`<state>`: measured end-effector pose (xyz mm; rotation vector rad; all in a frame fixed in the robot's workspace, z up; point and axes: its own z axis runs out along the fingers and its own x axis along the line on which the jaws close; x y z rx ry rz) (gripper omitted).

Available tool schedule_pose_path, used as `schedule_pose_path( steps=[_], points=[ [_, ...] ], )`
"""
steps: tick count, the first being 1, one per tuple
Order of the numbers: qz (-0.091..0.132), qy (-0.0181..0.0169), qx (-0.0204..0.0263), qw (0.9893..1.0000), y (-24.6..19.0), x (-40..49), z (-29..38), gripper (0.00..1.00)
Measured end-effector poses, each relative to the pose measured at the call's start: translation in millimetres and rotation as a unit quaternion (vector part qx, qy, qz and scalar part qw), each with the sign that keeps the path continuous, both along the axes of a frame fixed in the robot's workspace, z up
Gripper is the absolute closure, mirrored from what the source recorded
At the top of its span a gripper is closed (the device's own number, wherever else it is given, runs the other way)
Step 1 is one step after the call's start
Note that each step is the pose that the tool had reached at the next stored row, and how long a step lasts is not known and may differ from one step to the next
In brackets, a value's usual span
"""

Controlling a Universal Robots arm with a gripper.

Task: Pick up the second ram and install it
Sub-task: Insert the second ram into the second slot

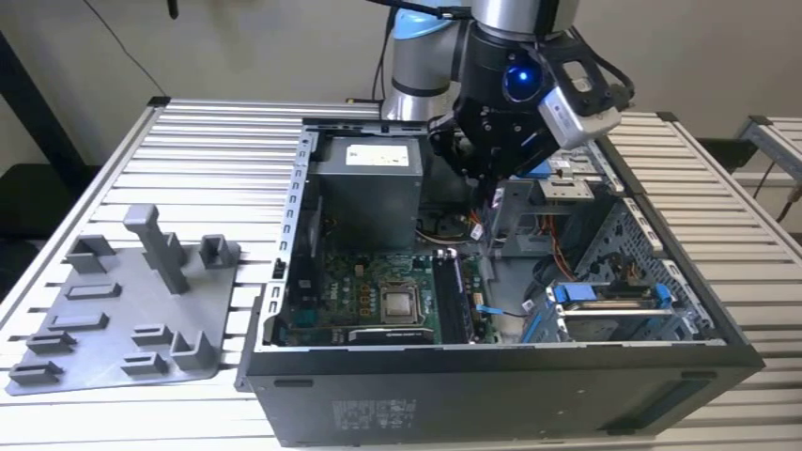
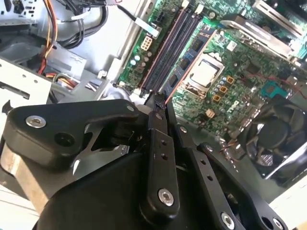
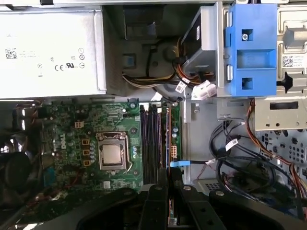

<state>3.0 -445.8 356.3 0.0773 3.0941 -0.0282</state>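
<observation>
The tool [image 1: 493,184] hangs over the open case [image 1: 501,376], which stands on the slatted tabletop [image 1: 225,132]. In both wrist views its two fingers [image 3: 156,194] are clenched together. In the first wrist view a thin board edge shows between them: the second ram [image 3: 169,212], held edge-on above the slots [image 3: 149,143] of the green motherboard [image 3: 67,129].

One stick [image 3: 168,136] already stands in the slot nearest the board's edge. One filled processor socket [image 3: 112,154] sits beside the slots.

The power supply [image 3: 48,52] carries a white label with marks and small print. A second white label [image 3: 290,61] sits by the one blue bracket [image 3: 252,48]. The case front has a block of pale print [image 1: 376,412].

The exterior view takes in the one grey tray [image 1: 94,366] of holder blocks at the exterior view's left of the case. The second wrist view shows one black fan [image 2: 276,139] beyond the socket and a bundle of orange and yellow wires [image 2: 50,28].
</observation>
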Motion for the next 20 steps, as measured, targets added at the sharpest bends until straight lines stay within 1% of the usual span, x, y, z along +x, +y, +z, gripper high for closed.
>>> schedule_pose_path(
  steps=[2, 7, 9, 14, 17, 20],
  points=[
    [0.006, 0.0022, 0.0000, 1.0000, 0.0, 0.3, -1.6, 0.86],
    [0.017, 0.0095, 0.0000, 0.9998, 0.0, 2.3, -5.2, 0.86],
    [0.020, 0.0113, 0.0001, 0.9997, 0.0, 2.8, -7.1, 0.86],
    [0.025, 0.0116, 0.0000, 0.9996, 0.0, 3.0, -12.7, 0.86],
    [0.028, 0.0115, 0.0002, 0.9995, 0.0, 3.0, -18.2, 0.86],
    [0.029, 0.0107, 0.0001, 0.9995, 0.1, 3.1, -23.6, 0.86]
  ],
)
